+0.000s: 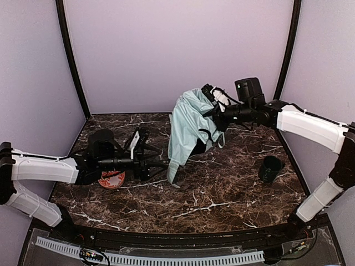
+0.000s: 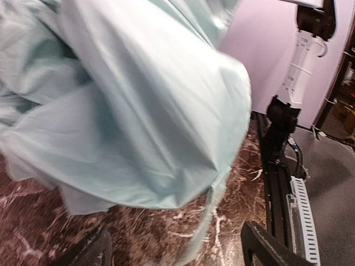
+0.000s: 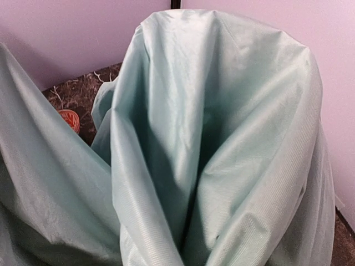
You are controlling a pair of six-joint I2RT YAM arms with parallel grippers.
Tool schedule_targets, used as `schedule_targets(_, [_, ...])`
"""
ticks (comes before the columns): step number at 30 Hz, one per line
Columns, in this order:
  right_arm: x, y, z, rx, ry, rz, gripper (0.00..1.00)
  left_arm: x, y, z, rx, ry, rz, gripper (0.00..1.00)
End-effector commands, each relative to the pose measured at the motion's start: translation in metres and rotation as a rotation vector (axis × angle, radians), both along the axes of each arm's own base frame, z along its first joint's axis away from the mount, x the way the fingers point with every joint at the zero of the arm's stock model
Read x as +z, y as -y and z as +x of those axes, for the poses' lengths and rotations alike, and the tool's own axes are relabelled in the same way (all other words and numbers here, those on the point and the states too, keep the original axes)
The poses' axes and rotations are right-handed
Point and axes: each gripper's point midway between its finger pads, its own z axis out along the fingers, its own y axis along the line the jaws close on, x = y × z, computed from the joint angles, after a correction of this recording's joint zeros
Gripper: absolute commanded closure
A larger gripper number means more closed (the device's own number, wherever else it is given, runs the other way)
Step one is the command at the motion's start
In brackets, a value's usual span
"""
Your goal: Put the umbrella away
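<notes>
The umbrella [image 1: 186,123] hangs as a bundle of pale mint-green fabric above the middle of the marble table [image 1: 222,194], its lower edge well above the tabletop. My right gripper [image 1: 214,114] is buried in the upper right of the fabric and holds it up. Folds of the umbrella [image 3: 211,138] fill the right wrist view and hide the fingers. My left gripper [image 1: 157,164] is well above the table, just left of the fabric's bottom. In the left wrist view the left gripper [image 2: 177,256] stands open, its fingertips [image 2: 266,249] wide apart. A fabric strap [image 2: 209,230] dangles between them, below the umbrella [image 2: 127,111].
A dark green cup [image 1: 270,169] stands on the right of the table. A red-orange round object [image 1: 112,179] lies under my left arm and also shows as a red-orange round object [image 3: 70,119] past the fabric. Purple walls close in the back and sides.
</notes>
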Motion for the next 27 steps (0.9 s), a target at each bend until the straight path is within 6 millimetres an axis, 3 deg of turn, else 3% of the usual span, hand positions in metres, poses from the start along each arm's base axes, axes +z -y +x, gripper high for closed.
schedule_targets(1, [0.091,-0.005,-0.01,0.045,0.176,0.177,1.0,0.022,0.026,-0.034,-0.183,0.223,-0.102,0.13])
schedule_targets(6, [0.113,0.002,-0.014,0.036,0.218,0.173,1.0,0.028,0.033,-0.046,-0.284,0.328,-0.148,0.08])
schedule_targets(10, [0.129,0.003,-0.02,0.057,0.245,0.178,1.0,0.012,0.045,-0.035,-0.275,0.291,-0.086,0.14])
schedule_targets(15, [0.138,0.009,-0.025,0.054,0.282,0.17,1.0,0.005,0.053,-0.037,-0.32,0.275,-0.051,0.45])
schedule_targets(17, [0.139,0.011,-0.027,0.052,0.286,0.166,1.0,0.004,0.055,-0.038,-0.33,0.273,-0.043,0.65])
schedule_targets(19, [0.141,0.012,-0.03,0.059,0.292,0.163,1.0,0.0,0.055,-0.039,-0.334,0.268,-0.035,0.93])
schedule_targets(20, [0.142,0.013,-0.031,0.061,0.297,0.158,1.0,-0.003,0.053,-0.039,-0.327,0.269,-0.027,1.0])
schedule_targets(23, [0.143,0.021,-0.038,0.06,0.312,0.125,1.0,-0.017,0.043,-0.03,-0.253,0.316,0.047,1.0])
schedule_targets(27, [0.135,0.027,-0.055,0.12,0.285,0.048,1.0,-0.048,0.02,-0.002,-0.1,0.385,0.203,1.0])
